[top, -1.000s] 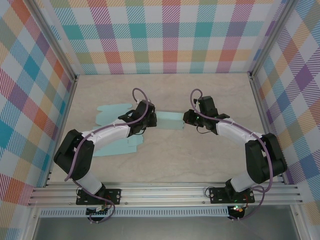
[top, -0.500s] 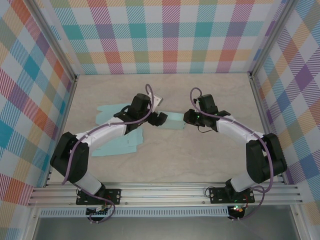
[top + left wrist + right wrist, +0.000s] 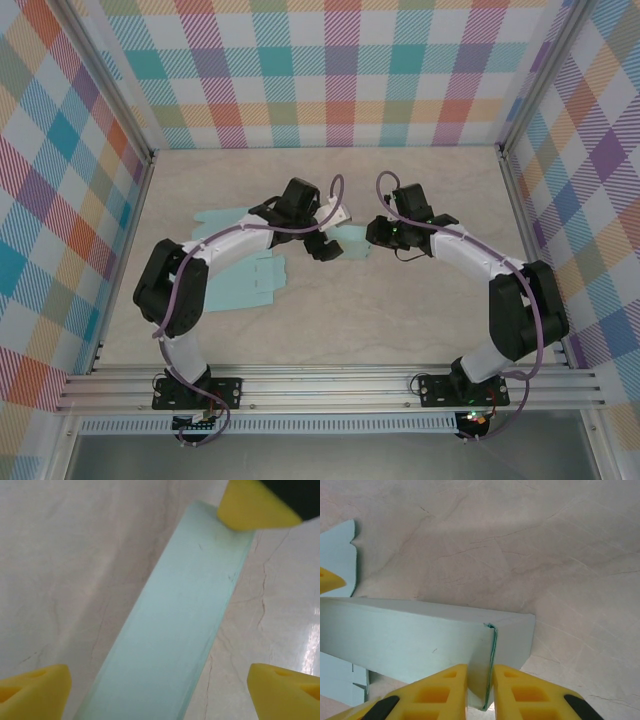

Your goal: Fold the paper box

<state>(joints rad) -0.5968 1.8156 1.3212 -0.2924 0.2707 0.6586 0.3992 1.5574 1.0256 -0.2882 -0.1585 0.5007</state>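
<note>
The paper box [image 3: 247, 286] was one long, partly folded panel held up off the tabletop [image 3: 400, 320] between the two arms, with separate pale teal sheets spread flat to the left of centre. Compared with a second before, the left gripper [image 3: 330, 232] had let go: then it sat nearly closed at the panel's left end, and now its jaws stood wide apart, with the wrist turned and carried further right over the panel. In the left wrist view, the left gripper [image 3: 160, 695] straddled the folded panel [image 3: 175, 630], with a yellow fingertip to either side and neither touching it. The right gripper [image 3: 372, 238] had kept its place at the panel's right end. In the right wrist view, the right gripper [image 3: 480, 680] was pinched narrowly on the doubled edge of the folded panel [image 3: 405, 635], with paper clamped between its yellow pads [image 3: 445, 687]. One of those pads [image 3: 255, 505] also showed against the far end of the panel in the left wrist view.
</note>
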